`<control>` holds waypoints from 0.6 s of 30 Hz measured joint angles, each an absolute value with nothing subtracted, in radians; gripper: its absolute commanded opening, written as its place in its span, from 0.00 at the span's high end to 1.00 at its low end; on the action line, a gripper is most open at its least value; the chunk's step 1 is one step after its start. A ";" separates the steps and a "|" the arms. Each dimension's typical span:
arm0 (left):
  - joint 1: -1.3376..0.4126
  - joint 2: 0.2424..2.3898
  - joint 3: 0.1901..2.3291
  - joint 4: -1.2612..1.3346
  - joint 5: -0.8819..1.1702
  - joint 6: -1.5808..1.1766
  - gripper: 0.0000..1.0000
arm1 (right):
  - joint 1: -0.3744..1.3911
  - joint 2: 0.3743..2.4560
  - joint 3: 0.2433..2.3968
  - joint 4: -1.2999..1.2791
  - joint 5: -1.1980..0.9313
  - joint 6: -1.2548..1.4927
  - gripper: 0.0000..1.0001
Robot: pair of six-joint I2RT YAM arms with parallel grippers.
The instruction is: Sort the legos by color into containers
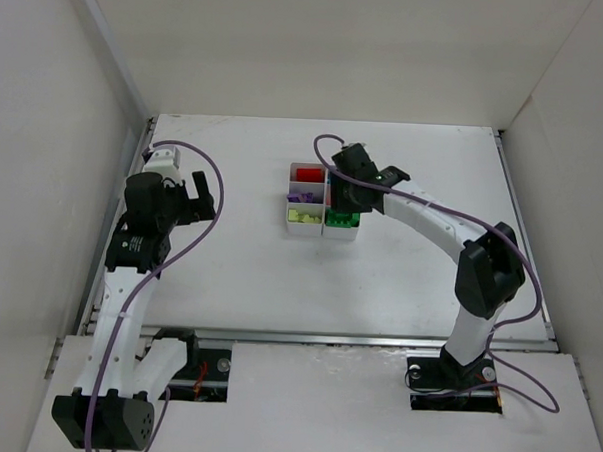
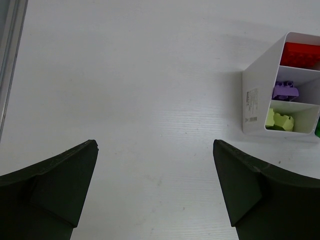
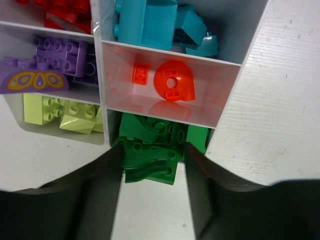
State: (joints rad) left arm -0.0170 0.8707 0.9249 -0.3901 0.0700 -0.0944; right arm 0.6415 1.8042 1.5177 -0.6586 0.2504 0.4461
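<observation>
1. Left gripper (image 2: pixel 154 145): you have it spread to its widest with nothing between the fingers. It hangs over bare table (image 2: pixel 150 75) on the left side, well apart from the tray (image 2: pixel 252 100).
2. Right gripper (image 3: pixel 153 149): it sits directly above the tray's near right compartment. The jaws stand partly open, and the fingers (image 3: pixel 112 165) flank a green brick (image 3: pixel 150 170) on both sides.
3. You cannot take the hold as confirmed. The wrist view does not show whether the fingers press that brick or merely stand beside it.
4. Tray position: it stands near the middle of the table, just beside the right arm's wrist in the top view.
5. Left column, far to near: red legos (image 3: pixel 60 12), purple legos (image 3: pixel 60 55), yellow-green legos (image 3: pixel 60 112).
6. Right column, far to near: cyan legos (image 3: pixel 150 22), orange legos (image 3: pixel 172 82), green legos (image 3: pixel 145 127).
7. Each compartment shows one colour only in the right wrist view.
8. The orange compartment holds two pieces, one small and flat, one rounded with a hole through it.
9. The green brick between the fingers lies at the near wall of its compartment, on top of the other green pieces.
</observation>
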 measured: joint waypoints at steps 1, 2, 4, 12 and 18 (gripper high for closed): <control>-0.017 0.871 0.925 -0.389 0.069 -0.094 0.00 | 0.641 1.804 1.517 -0.658 0.250 0.447 0.36; -0.017 0.871 0.925 -0.388 0.067 -0.094 0.00 | 0.641 1.804 1.517 -0.659 0.250 0.447 0.32; -0.017 0.871 0.925 -0.385 0.065 -0.094 0.00 | 0.641 1.804 1.517 -0.659 0.250 0.445 0.29; -0.017 0.881 0.925 -0.385 0.059 -0.094 0.00 | 0.641 1.801 1.517 -0.660 0.250 0.445 0.28; -0.017 0.881 0.925 -0.385 0.057 -0.094 0.00 | 0.603 1.730 1.517 -0.665 0.247 0.442 0.28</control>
State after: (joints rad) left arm -0.0170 0.8806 0.9249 -0.3851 0.0574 -0.0944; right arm 0.6029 1.7298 1.5166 -0.6651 0.2466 0.4423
